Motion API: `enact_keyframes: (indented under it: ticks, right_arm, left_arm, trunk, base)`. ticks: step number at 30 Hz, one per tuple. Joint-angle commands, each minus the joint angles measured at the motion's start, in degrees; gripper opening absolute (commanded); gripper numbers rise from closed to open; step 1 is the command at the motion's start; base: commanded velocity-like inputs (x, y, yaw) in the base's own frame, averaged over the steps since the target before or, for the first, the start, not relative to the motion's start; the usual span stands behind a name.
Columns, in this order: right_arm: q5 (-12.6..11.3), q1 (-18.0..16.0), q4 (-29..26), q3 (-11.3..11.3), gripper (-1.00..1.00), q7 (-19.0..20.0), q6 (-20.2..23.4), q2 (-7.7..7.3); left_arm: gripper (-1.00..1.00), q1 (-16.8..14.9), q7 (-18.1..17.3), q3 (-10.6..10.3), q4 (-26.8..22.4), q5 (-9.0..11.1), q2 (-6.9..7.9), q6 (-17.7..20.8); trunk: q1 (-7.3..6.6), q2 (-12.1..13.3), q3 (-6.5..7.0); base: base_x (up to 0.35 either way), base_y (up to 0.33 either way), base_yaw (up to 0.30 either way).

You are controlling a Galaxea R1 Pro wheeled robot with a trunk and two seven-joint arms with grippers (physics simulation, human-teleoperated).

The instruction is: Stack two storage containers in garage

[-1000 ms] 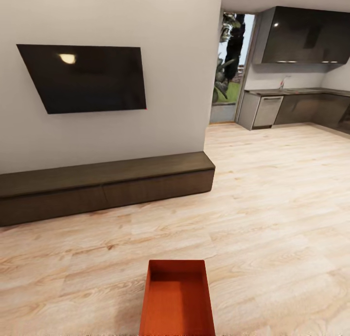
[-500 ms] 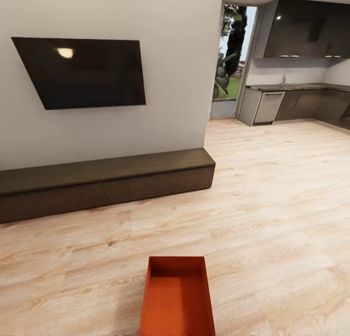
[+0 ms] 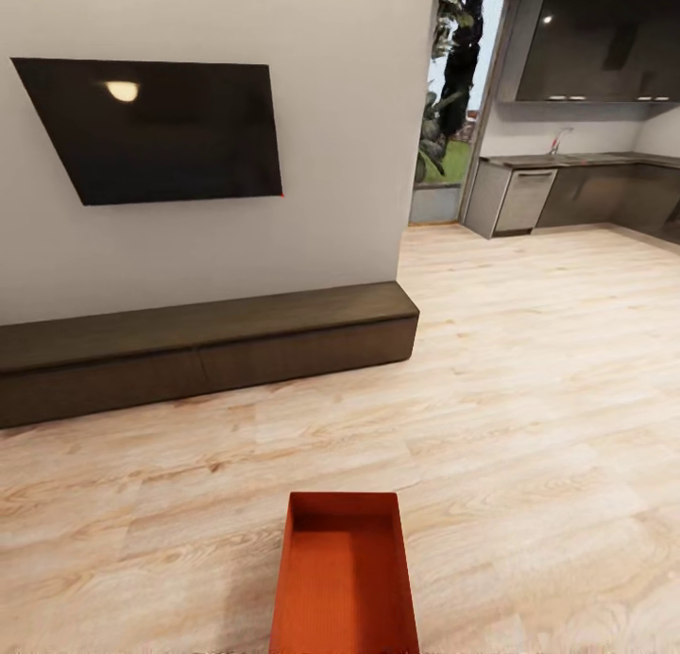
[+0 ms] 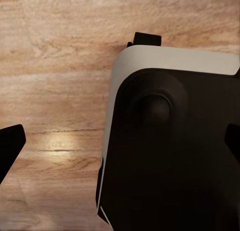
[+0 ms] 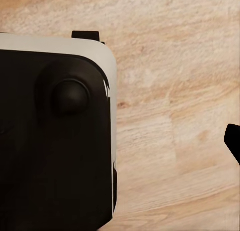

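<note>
1. One storage container (image 3: 345, 578) sits low in the head view, an orange-red rectangular bin with no lid, thin plain walls and a bare inside.
2. It lies on the light wood-plank floor (image 3: 529, 418) of the living room, its long side running away from the camera and its near end cut off by the picture's lower edge.
3. Beyond it, well apart, a long low dark-brown cabinet (image 3: 203, 352) stands against the white wall (image 3: 331, 163), with a big black TV screen (image 3: 156, 129) mounted above.
4. Further right, the floor runs on to a kitchen with dark cupboards (image 3: 590, 44) and a doorway (image 3: 453, 96) showing greenery.
5. The left wrist view shows a dark fingertip (image 4: 10, 148) of the left end effector at the picture's edge, over plank floor and beside the robot's black-and-white base (image 4: 172, 146).
6. The right wrist view shows a dark fingertip (image 5: 233, 141) of the right end effector, likewise over plank floor beside the base (image 5: 55, 136).
7. Each end effector shows too little to tell whether it is released or clenched.
8. The container appears in neither wrist view, so its place relative to the end effectors cannot be told.
</note>
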Motion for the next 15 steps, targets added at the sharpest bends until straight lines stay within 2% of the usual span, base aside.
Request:
enact_keyframes:
  ticks: [1,15]
  right_arm:
    - [-0.4,-0.1,0.2,0.5,1.00,0.0,-0.3,0.03]
    - [-0.4,-0.1,0.2,0.7,1.00,0.1,0.3,-0.13]
  left_arm:
    - [1.00,0.0,0.1,-0.5,0.0,0.5,0.00,-0.2]
    - [1.00,0.0,0.1,-0.5,0.0,0.5,0.00,-0.2]
  trunk:
    - [0.00,0.0,-0.14]
    - [0.00,0.0,-1.43]
  base:
    - [0.000,0.000,0.000]
    - [0.000,0.000,0.000]
